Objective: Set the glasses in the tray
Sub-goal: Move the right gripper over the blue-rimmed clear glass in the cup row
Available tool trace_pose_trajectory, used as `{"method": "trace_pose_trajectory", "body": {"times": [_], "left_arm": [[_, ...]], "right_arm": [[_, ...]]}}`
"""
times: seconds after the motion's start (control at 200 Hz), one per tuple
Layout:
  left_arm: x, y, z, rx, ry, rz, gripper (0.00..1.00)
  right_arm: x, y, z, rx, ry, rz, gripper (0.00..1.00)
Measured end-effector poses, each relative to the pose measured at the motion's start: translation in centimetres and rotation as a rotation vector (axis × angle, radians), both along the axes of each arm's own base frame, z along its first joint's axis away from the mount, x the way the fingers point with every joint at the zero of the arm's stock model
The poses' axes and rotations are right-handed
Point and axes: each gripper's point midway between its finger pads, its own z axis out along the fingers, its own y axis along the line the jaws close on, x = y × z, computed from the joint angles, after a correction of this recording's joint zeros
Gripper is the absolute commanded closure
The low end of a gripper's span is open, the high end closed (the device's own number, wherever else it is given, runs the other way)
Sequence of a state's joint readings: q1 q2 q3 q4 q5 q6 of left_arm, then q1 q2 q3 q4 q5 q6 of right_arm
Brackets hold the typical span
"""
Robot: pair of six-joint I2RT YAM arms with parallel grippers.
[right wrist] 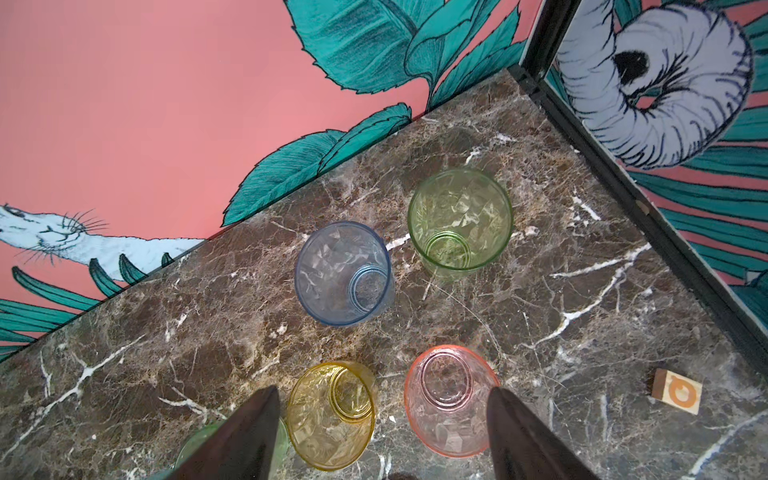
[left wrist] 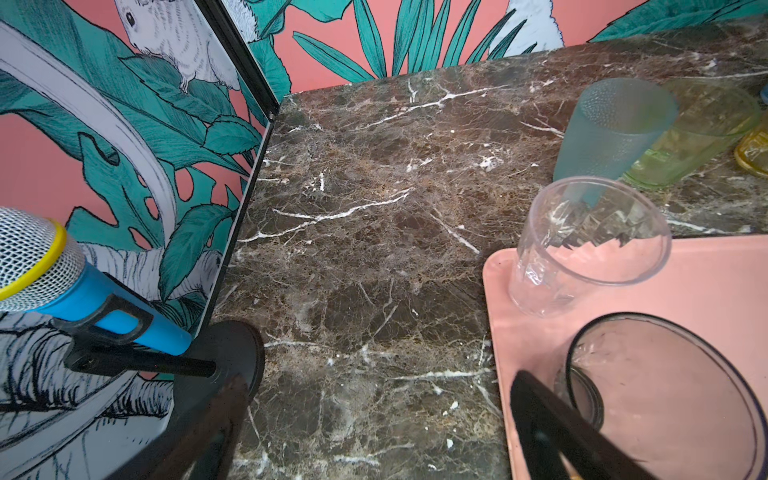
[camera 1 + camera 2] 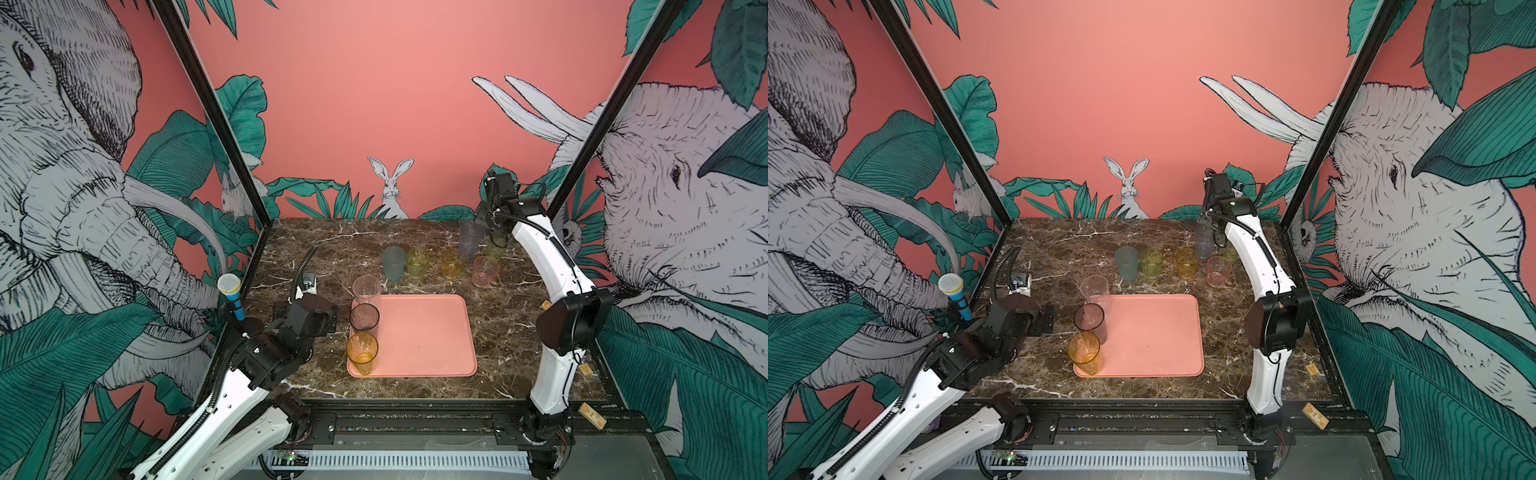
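right wrist: wooden block (image 1: 676,391) | top: tray (image 3: 432,332)

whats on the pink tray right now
Three glasses stand along the tray's left edge: a clear tall tumbler, a smoky dark one and an amber one. The rest of it shows bare.

Robot test cell: marble tabletop (image 3: 332,249), black frame posts (image 3: 208,112), jungle-mural panels (image 3: 374,83).
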State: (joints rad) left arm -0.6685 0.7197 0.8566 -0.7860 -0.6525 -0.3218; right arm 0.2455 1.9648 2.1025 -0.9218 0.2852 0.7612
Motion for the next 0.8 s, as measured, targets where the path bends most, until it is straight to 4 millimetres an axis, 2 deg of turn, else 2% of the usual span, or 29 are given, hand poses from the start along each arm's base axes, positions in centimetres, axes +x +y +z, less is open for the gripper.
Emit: {"method": "trace_pose_trajectory", "body": {"times": [0.355, 0.8], "left_arm": [[0.0, 0.1, 0.1, -0.02, -0.006, 0.021, 0.0], [0.0, 0.1, 0.0, -0.049, -0.006, 0.04, 0.01]], "right_arm": [[1.6, -0.6, -4.8, 0.131, 0.105, -0.05, 0.23], [3.8, 0.7, -7.1, 0.204, 0.127, -0.039, 0.28]]}}
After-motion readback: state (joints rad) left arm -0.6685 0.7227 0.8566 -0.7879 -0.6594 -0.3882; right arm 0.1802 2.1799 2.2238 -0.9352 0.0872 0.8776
